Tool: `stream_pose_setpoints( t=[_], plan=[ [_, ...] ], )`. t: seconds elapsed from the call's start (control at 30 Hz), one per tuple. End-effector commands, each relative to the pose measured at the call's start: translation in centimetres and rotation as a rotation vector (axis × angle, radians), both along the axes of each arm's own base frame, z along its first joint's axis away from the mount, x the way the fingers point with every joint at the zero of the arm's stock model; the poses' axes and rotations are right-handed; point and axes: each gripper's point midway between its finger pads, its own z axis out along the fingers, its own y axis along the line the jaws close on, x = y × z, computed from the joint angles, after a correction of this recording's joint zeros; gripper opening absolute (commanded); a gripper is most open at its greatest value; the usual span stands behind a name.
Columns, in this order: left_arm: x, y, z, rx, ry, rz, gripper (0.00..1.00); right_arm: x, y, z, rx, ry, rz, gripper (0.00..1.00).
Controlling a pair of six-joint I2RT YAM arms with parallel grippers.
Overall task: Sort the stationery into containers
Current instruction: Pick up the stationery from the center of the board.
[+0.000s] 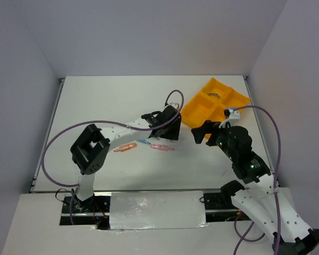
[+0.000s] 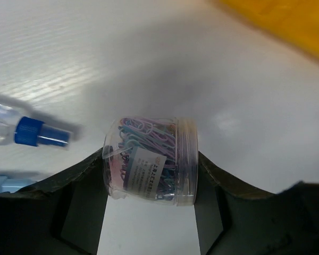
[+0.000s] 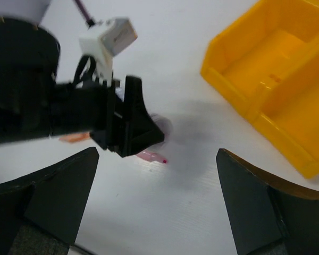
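We are holding a paper-clip tub [image 2: 149,159] in the left pincer [image 2: 150,178].
Its fingers [image 2: 82,207] are pressing narrowly on the paper-clip tub's two sides, near the yellow tray [image 1: 187,118]; we cannot tell whether it is touching the table [image 1: 106,101]; the right pincer [image 3: 157,175] is gaping wide, gripping nothing; a pink stick [image 1: 160,147] is lying nearby.

The yellow tray [image 1: 198,113] sits at the far right of the table [image 1: 111,101], with a tape ring [image 1: 212,95] in one compartment. An orange stick [image 1: 125,148], a blue piece [image 1: 144,142] and a pink stick [image 1: 162,147] lie beside the left gripper [image 1: 170,127].
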Motion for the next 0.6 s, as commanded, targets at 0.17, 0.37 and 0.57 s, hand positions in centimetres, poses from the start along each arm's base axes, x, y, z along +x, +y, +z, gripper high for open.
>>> stream_pose_setpoints(
  t=[0.17, 0.37, 0.57],
  plan=[
    [-2.9, -4.2, 14.5, -0.588, -0.012, -0.277, 0.0, -2.6, 4.0, 5.1, -0.022, -0.323, 0.344, 1.0],
    [-6.0, -4.1, 18.1, -0.845, 0.092, -0.404, 0.0, -3.6, 5.5, 5.1, -0.047, -0.389, 0.467, 1.0],
    [-7.8, -4.0, 17.8, -0.925, 0.229, -0.435, 0.0, -2.8, 5.6, 4.6, -0.082, -0.38, 0.463, 1.0]
  ],
)
